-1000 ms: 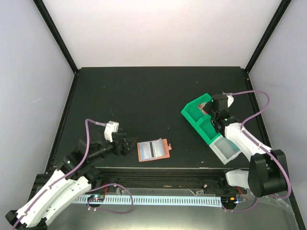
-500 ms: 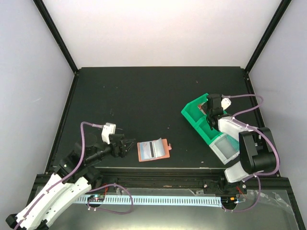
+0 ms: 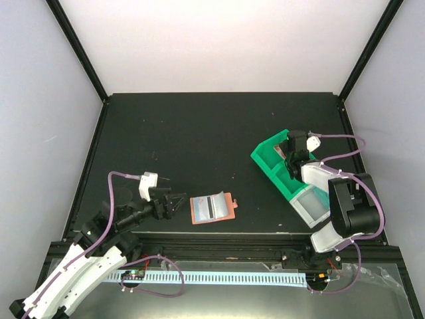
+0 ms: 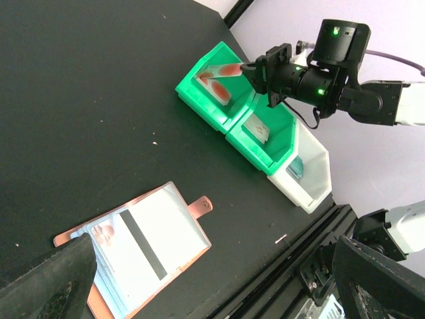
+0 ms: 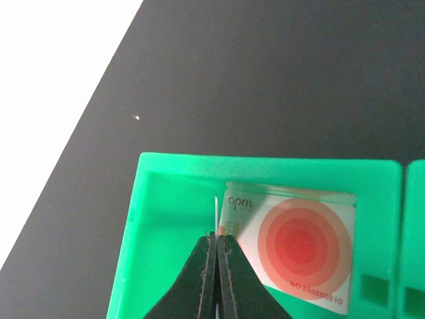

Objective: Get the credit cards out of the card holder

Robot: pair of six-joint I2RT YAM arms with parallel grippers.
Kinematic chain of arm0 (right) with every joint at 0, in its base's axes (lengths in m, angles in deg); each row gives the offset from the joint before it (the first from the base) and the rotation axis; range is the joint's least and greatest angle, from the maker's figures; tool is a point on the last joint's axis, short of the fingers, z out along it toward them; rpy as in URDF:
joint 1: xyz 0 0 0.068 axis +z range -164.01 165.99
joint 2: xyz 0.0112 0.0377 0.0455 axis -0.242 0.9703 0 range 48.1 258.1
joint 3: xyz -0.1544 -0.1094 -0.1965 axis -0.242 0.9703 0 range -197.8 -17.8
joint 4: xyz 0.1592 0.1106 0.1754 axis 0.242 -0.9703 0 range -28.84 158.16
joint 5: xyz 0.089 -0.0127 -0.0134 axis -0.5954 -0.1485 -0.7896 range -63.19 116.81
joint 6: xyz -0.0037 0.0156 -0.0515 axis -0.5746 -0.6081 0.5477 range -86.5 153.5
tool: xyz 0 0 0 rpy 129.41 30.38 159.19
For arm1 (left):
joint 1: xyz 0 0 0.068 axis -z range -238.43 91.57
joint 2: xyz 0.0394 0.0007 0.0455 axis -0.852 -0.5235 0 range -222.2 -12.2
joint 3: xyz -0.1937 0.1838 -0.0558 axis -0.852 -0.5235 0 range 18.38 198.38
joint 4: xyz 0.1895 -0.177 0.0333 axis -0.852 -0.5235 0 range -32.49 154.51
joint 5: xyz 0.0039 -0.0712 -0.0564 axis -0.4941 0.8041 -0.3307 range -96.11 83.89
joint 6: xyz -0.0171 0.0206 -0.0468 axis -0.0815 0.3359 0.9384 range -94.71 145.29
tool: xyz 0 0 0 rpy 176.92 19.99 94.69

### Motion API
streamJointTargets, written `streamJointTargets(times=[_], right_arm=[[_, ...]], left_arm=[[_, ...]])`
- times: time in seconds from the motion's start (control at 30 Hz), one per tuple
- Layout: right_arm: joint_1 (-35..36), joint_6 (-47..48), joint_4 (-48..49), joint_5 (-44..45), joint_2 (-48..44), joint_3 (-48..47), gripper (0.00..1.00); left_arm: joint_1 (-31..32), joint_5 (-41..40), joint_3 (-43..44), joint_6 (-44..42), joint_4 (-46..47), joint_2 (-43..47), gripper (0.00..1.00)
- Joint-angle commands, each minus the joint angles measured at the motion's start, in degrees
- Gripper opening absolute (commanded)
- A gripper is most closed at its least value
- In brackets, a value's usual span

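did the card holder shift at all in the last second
No. The card holder lies in the same spot by the table's near edge, its tab pointing toward the green bin as before.

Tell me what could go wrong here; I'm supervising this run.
The left hand is open, one finger at the card holder's corner: it may shove the unpinned holder instead of freeing the striped card. The right hand, shut on a thin card, might drop it outside the green bin.
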Motion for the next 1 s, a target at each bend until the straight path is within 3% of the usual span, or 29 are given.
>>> streamJointTargets(times=[0.0,0.33,0.53,0.83,0.97], right_arm=[[-1.6,-2.7,6.1,0.9,1.2,2.2,0.01],[-2.8,-2.7,2.8,-0.4,4.5,-1.0,0.02],[-4.0,-2.1,-3.3,-2.8,5.2,-4.5,0.18],[-4.1,-2.7,-12.5,-0.9,3.4,-8.4,0.24],[-4.1,-2.4,-20.8,0.2,3.7,-13.4,0.26]], left_arm=[[0.2,-1.0,0.3,0.2,-0.7,1.1,0.99],[0.2,-2.1,1.7,-1.5,-1.6,1.0,0.99],[0.2,-1.3,0.7,-1.6,-1.3,1.5,0.99],[0.2,-1.0,0.2,-0.5,-2.2,1.7,0.99],[0.3,-0.6,-0.1,0.3,-2.1,1.7,0.99]])
